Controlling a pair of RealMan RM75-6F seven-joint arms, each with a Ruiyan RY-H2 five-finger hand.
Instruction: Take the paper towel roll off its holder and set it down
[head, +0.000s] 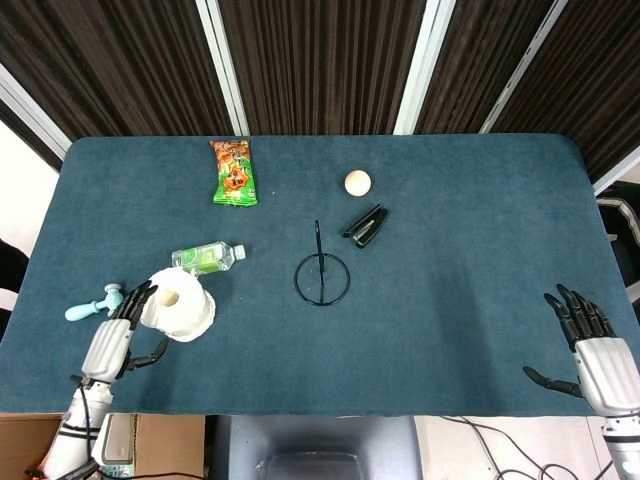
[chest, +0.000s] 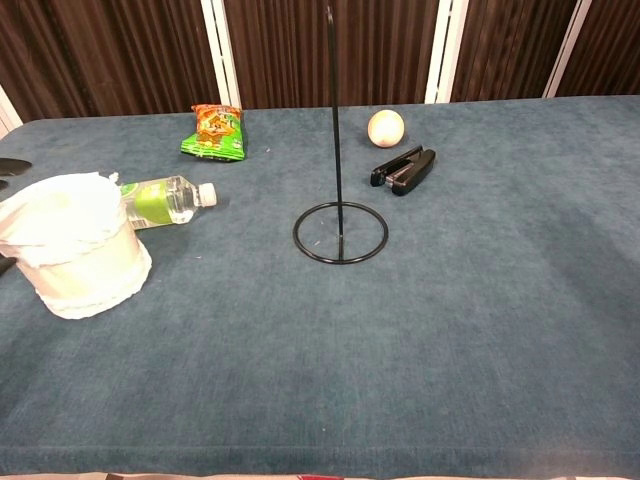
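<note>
The white paper towel roll (head: 180, 303) (chest: 76, 246) stands on end on the blue table (head: 460, 250), front left, beside a lying water bottle. Its empty holder (head: 322, 277) (chest: 339, 231), a black wire ring with an upright rod, stands at the table's middle. My left hand (head: 113, 338) lies just left of the roll with its fingers spread; the fingertips (head: 137, 299) are at the roll's edge and grip nothing. In the chest view only dark fingertips (chest: 14, 166) show at the left border. My right hand (head: 588, 342) hovers at the front right corner, fingers apart and empty.
A water bottle (head: 208, 257) (chest: 162, 199) lies behind the roll. A green snack bag (head: 233, 172) lies at the back left. A pale ball (head: 357, 182) and a black stapler (head: 367, 226) lie behind the holder. A small teal tool (head: 92, 305) lies by my left hand.
</note>
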